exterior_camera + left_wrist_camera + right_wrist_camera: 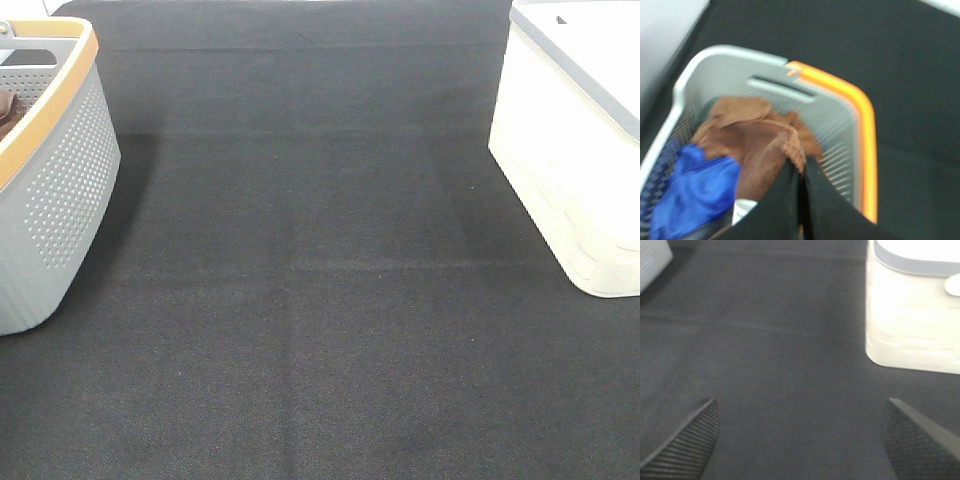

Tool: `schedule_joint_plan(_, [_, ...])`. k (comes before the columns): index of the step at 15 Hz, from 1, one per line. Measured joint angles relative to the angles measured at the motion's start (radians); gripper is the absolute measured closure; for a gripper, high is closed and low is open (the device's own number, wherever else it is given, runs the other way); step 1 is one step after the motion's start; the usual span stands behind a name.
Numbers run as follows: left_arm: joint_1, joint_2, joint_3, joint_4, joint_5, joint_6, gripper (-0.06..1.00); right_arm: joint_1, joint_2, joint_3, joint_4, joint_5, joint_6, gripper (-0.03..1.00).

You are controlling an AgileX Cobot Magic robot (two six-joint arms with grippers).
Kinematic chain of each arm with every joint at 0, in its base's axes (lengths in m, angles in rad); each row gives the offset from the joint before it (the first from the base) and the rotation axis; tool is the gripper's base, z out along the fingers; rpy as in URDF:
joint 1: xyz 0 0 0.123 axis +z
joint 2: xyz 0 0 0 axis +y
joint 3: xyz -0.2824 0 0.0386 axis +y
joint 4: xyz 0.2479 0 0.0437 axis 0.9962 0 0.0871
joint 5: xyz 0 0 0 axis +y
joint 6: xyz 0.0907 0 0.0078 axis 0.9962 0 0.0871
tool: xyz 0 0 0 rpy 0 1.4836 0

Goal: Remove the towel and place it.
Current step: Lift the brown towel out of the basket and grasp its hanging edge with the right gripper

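The towel (757, 142) is seen crumpled inside the basket (860, 130), bunched into a reddish-brown heap and not spread flat. No clean long axis can be read from it. Its main fold is drawn up into a ridge that runs from the left gripper (800, 167) toward the basket's end wall, the one with the handle slot. A stitched edge of that ridge is caught where the two black jaws meet. The jaws are pressed almost together, with only a thin slit between them, and are clenched on the fold. The left wrist view is blurred, so finer detail of the hold cannot be made out.

A blue cloth (695, 190) is packed against the towel in the same basket, touching it on the side away from the orange rim. A small white patch (742, 207) is seen just beside the jaws; what it belongs to cannot be told.

The basket, grey and perforated with an orange band on its rim, is stood on the dark counter (320, 300) at the left edge of the high view, where only a sliver of brown shows inside it. A white bin (560, 170) is stood well apart at the right.

The right gripper (801, 400) is held over bare counter, its jaws spread wide and nothing between them.
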Motion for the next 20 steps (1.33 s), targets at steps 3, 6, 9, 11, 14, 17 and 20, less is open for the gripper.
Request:
schedule_joint_plan(3, [-0.003,-0.089,0.000,-0.174,-0.021,0.049,0.94,0.000,0.000,0.000,0.013,-0.013,0.001,0.14])
schedule_joint_plan(6, [-0.066,-0.138,0.000,-0.376,-0.087,0.135,0.94,0.000,0.014,-0.012,0.054,-0.095,0.036,0.14])
schedule_joint_plan(9, [-0.198,-0.143,0.000,-0.455,-0.155,0.178,0.94,0.000,0.190,-0.052,0.171,-0.213,0.049,0.14])
schedule_joint_plan(11, [-0.302,-0.143,0.000,-0.459,-0.230,0.186,0.94,0.000,0.346,-0.123,0.236,-0.219,-0.003,0.14])
schedule_joint_plan(14, [-0.452,-0.143,0.000,-0.462,-0.348,0.233,0.94,0.020,0.548,-0.265,0.341,-0.219,-0.158,0.17])
schedule_joint_plan(17, [-0.566,-0.143,0.000,-0.462,-0.411,0.253,0.94,0.147,0.752,-0.407,0.397,-0.214,-0.270,0.18])
schedule_joint_plan(20, [-0.636,-0.143,0.000,-0.462,-0.456,0.257,0.94,0.299,0.951,-0.538,0.408,-0.214,-0.347,0.19])
